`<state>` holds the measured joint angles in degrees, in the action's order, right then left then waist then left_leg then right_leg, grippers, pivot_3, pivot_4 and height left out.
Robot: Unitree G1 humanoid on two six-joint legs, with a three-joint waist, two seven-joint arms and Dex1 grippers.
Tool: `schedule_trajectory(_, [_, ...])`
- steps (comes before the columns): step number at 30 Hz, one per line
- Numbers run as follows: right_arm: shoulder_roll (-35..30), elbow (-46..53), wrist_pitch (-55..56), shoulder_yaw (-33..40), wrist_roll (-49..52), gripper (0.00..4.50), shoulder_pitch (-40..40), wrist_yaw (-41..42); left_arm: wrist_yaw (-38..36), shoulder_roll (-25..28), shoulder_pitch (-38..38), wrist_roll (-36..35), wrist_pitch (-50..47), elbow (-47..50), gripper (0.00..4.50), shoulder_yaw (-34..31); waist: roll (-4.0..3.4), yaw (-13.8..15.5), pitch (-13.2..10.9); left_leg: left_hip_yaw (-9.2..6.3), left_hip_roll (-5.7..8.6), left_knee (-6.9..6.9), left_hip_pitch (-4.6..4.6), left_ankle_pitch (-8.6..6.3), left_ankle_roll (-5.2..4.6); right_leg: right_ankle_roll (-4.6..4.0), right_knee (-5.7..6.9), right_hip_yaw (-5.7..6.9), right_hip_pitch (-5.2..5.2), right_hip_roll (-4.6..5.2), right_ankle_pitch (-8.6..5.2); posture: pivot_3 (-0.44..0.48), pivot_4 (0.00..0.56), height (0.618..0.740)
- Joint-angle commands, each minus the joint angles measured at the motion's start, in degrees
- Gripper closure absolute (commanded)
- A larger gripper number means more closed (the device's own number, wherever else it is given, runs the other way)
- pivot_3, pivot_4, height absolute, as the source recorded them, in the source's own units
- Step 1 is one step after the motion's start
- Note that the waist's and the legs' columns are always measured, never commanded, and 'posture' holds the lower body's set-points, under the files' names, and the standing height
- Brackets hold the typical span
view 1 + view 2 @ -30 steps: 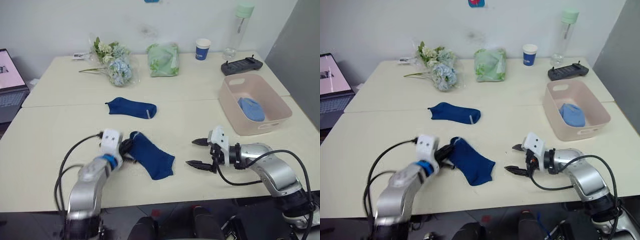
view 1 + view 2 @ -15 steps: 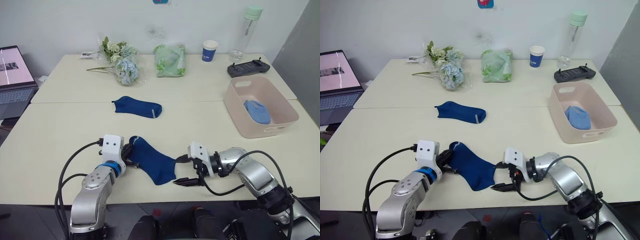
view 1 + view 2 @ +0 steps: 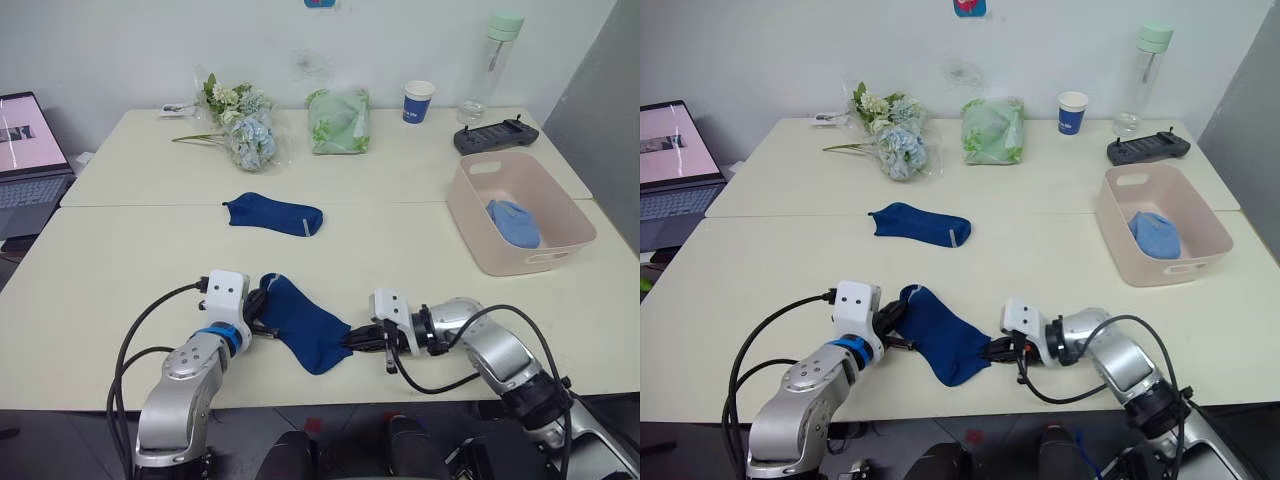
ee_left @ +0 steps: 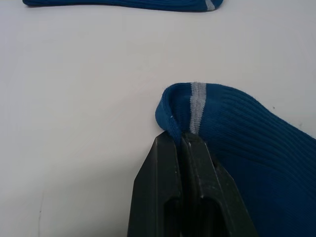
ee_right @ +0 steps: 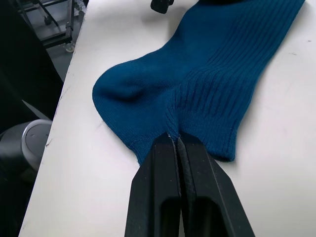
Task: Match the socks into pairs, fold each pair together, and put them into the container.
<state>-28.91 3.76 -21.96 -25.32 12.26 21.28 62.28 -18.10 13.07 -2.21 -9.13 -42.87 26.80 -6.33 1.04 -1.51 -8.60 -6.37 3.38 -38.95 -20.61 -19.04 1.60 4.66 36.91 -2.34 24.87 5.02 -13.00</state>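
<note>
A laptop (image 3: pixel 22 165) sits off the counter's (image 3: pixel 120 260) nine o'clock edge. Toward eleven o'clock lies a bunch of flowers (image 3: pixel 240 125). At the near edge, around seven o'clock, the left claw (image 3: pixel 252 313) is clenched on the toe end of a dark navy sock (image 3: pixel 300 322); the left wrist view shows its two fingers pressed together on the toe beside the grey stripe (image 4: pixel 197 106). That sock lies flat on the counter, running diagonally from the left claw toward five o'clock. A second dark navy sock (image 3: pixel 275 213) lies flat near the counter's middle, well apart from the first, toward twelve o'clock of it.

At twelve o'clock on the far side rests a green bag (image 3: pixel 337 121). The right claw (image 3: pixel 350 341) meets the near sock at its cuff end, and the right wrist view shows its fingers (image 5: pixel 158 197) pinched together on the sock's edge near the heel, so both claws grip the same sock from opposite ends.

Toward one o'clock stands a blue paper cup (image 3: pixel 418 101), then a clear bottle with a green cap (image 3: pixel 492 62) and a dark controller (image 3: pixel 495 133). At three o'clock sits the pale pink container (image 3: pixel 480 245), with a light blue bundle of socks (image 3: pixel 510 221) lying inside it.
</note>
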Motion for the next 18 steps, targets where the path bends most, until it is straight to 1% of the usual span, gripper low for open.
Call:
schedule_trajectory(1, [-4.6, -0.3, 1.5, 5.1, 0.4, 4.48, 1.0, 2.0, -0.9, 0.8, -3.2, -1.7, 1.7, 3.7, 4.5, -0.5, 0.0, 0.0, 0.0, 0.0, 0.0, 0.0, 0.0, 0.0, 0.0, 0.0, -0.02, 0.0, -0.01, 0.01, 0.0, 0.0, 0.15, 0.74])
schedule_trajectory(4, [-7.8, -1.5, 3.4, 6.2, -0.3, 4.48, 3.6, 4.4, -2.0, -1.0, -6.8, -6.1, 1.4, 7.3, 4.5, -0.7, 0.0, 0.0, 0.0, 0.01, -0.01, 0.0, -0.01, 0.0, -0.01, 0.0, -0.04, -0.01, -0.02, 0.03, 0.0, 0.0, 0.15, 0.74])
schedule_trajectory(5, [-8.3, -3.1, 4.4, 6.6, -0.8, 4.48, 5.0, 4.7, -3.2, -0.5, -8.1, -6.8, 2.0, 8.2, 4.5, 0.5, 0.0, 0.1, 0.0, 0.02, -0.02, 0.0, -0.01, 0.0, -0.01, 0.0, -0.04, -0.01, -0.02, 0.03, 0.0, 0.0, 0.15, 0.74])
schedule_trajectory(7, [-8.9, -6.5, 6.0, 6.9, -0.8, 4.48, 7.4, 6.7, -4.2, 0.9, -9.3, -5.5, 4.7, 7.8, 4.5, 3.0, 0.0, 0.0, 0.0, 0.02, 0.0, 0.01, 0.0, 0.0, -0.01, 0.0, -0.03, 0.02, -0.02, -0.03, 0.0, 0.0, 0.15, 0.74])
schedule_trajectory(10, [-9.3, -9.9, 7.9, 6.7, -0.5, 4.48, 9.3, 10.2, -3.2, 0.5, -8.0, -5.6, 5.2, 5.2, 4.5, 4.1, 0.0, 0.0, 0.0, 0.05, 0.01, 0.03, 0.01, 0.0, -0.01, -0.01, -0.03, 0.02, -0.05, -0.04, 0.0, 0.0, 0.15, 0.74])
schedule_trajectory(13, [-8.6, -14.1, 10.0, 6.5, -1.1, 4.48, 11.1, 12.5, -1.5, -1.2, -5.3, -4.9, 6.6, 1.5, 4.5, 5.8, 0.0, 0.1, 0.0, 0.05, 0.01, 0.02, 0.01, 0.0, -0.01, -0.01, -0.06, 0.02, -0.09, -0.01, 0.0, 0.0, 0.15, 0.74])
schedule_trajectory(15, [-8.4, -16.2, 11.2, 6.4, -2.0, 4.48, 11.8, 13.2, -1.3, -2.6, -5.2, -5.6, 7.9, 0.5, 4.5, 5.9, 0.0, 0.1, 0.0, 0.05, 0.0, 0.01, 0.01, 0.0, -0.01, 0.0, -0.06, 0.02, -0.1, 0.0, 0.0, 0.0, 0.15, 0.74])
schedule_trajectory(16, [-8.3, -16.7, 11.3, 6.8, -1.9, 4.0, 11.8, 13.5, -1.2, -3.3, -5.5, -6.2, 8.7, 0.3, 4.26, 5.8, 0.0, 0.1, 0.0, 0.05, 0.0, 0.01, 0.01, 0.0, -0.01, 0.0, -0.06, 0.01, -0.08, 0.02, 0.0, 0.0, 0.15, 0.74])
schedule_trajectory(17, [-8.2, -16.9, 11.1, 7.5, -1.6, 3.79, 11.7, 13.4, -1.1, -4.1, -5.7, -6.7, 9.5, 0.1, 4.0, 5.5, 0.0, 0.1, 0.0, 0.04, -0.01, 0.01, 0.01, 0.0, -0.01, 0.0, -0.06, 0.01, -0.08, 0.02, 0.0, 0.0, 0.15, 0.74])
schedule_trajectory(18, [-8.3, -16.7, 10.2, 8.1, -1.1, 3.47, 11.6, 13.5, -1.0, -4.7, -5.9, -7.3, 10.0, 0.0, 3.78, 5.3, 0.0, 0.1, 0.0, 0.03, -0.02, 0.01, 0.01, 0.0, -0.01, -0.01, -0.07, 0.02, -0.08, 0.01, 0.0, 0.0, 0.15, 0.74])
